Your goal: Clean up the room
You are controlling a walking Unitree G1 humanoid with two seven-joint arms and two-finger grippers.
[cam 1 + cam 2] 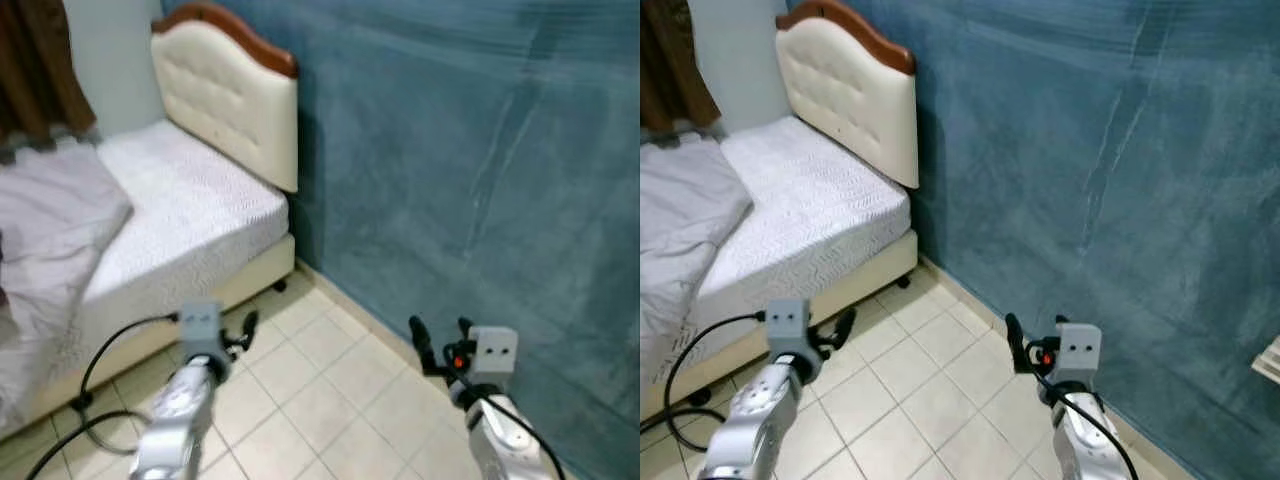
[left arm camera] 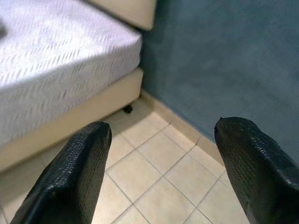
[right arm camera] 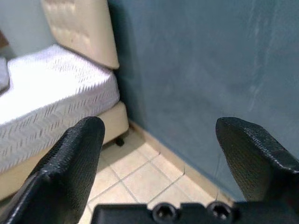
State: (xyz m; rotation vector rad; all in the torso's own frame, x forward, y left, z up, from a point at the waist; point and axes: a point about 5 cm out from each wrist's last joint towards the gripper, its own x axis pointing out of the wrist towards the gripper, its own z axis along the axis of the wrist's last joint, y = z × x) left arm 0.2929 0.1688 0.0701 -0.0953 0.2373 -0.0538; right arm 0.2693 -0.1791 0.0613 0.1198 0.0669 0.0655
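My left gripper and right gripper hang spread wide, holding nothing, beside the bed, whose length runs out from the blue wall; details slightly blurred.

You've got two silver arms, each capped with a boxy grey wrist block and long black fingers with a pebbly texture on the pads. A black cable loops off the left arm at about 9 o'clock. The right gripper has a small red-orange light, and two dark screws sit on the black bar at its base.
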